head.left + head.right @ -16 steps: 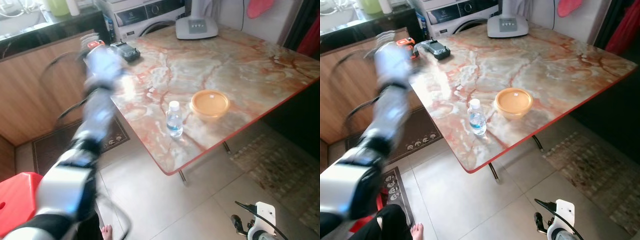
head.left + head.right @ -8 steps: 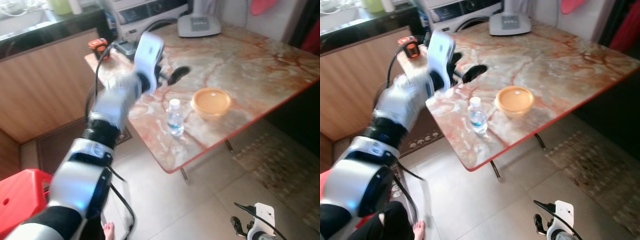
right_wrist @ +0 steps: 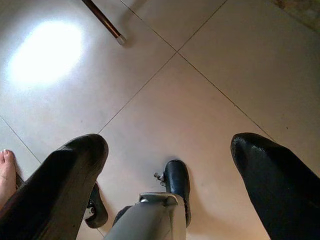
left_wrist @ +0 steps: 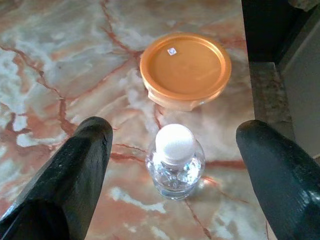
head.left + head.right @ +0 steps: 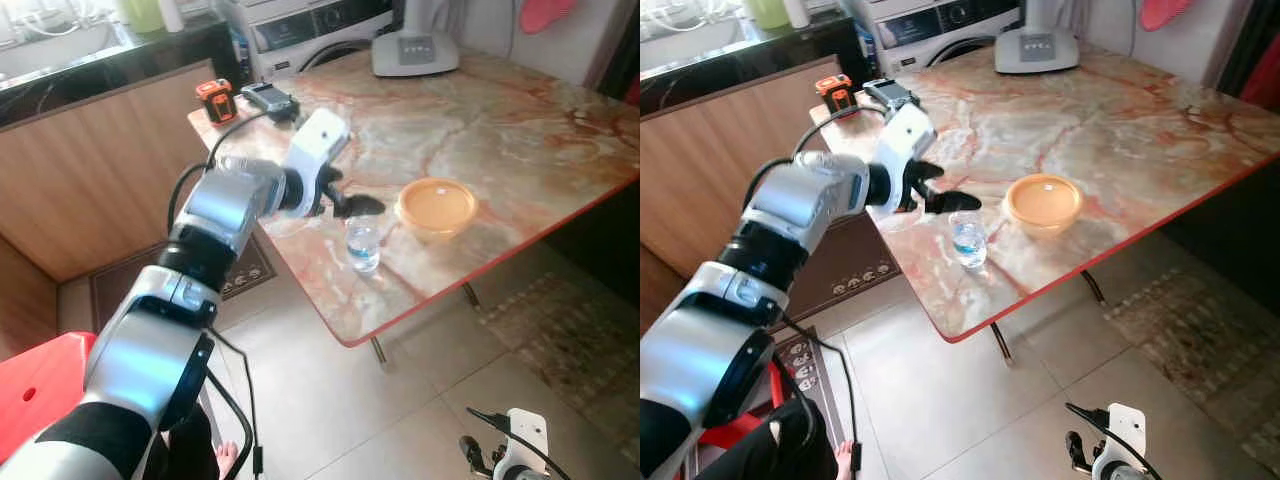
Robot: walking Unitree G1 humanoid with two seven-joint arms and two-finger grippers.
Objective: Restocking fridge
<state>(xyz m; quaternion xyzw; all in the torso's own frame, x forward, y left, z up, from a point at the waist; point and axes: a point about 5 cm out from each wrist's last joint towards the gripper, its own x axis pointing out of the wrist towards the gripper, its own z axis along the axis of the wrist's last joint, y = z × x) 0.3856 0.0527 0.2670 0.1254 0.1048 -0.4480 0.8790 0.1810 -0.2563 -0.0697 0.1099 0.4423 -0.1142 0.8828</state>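
The small clear plastic water bottle with a white screw cap (image 4: pixel 174 160) stands upright on the marble-patterned table with a red edge (image 5: pixel 520 130), near the table's front edge. Some water is visible in the bottle's lower part. A round orange-lidded container (image 4: pixel 185 68) sits near the bottle on the same surface, apart from it.

The left gripper (image 5: pixel 348 203) is positioned above the bottle with its two black fingers (image 4: pixel 80 165) spread wide. In the left wrist view, the bottle lies between the two fingers and lower than their tips; neither finger touches it. The silver left arm (image 5: pixel 215 215) extends forward and across from the robot's left, bent at the elbow, with the white wrist housing raised over the table edge.

The right gripper (image 3: pixel 170 165) hangs low at the robot's right side, its fingers apart and holding nothing, pointing down at the pale tiled floor (image 3: pixel 200 100). A bare foot (image 3: pixel 6 172) of a person shows at the edge of the right wrist view.
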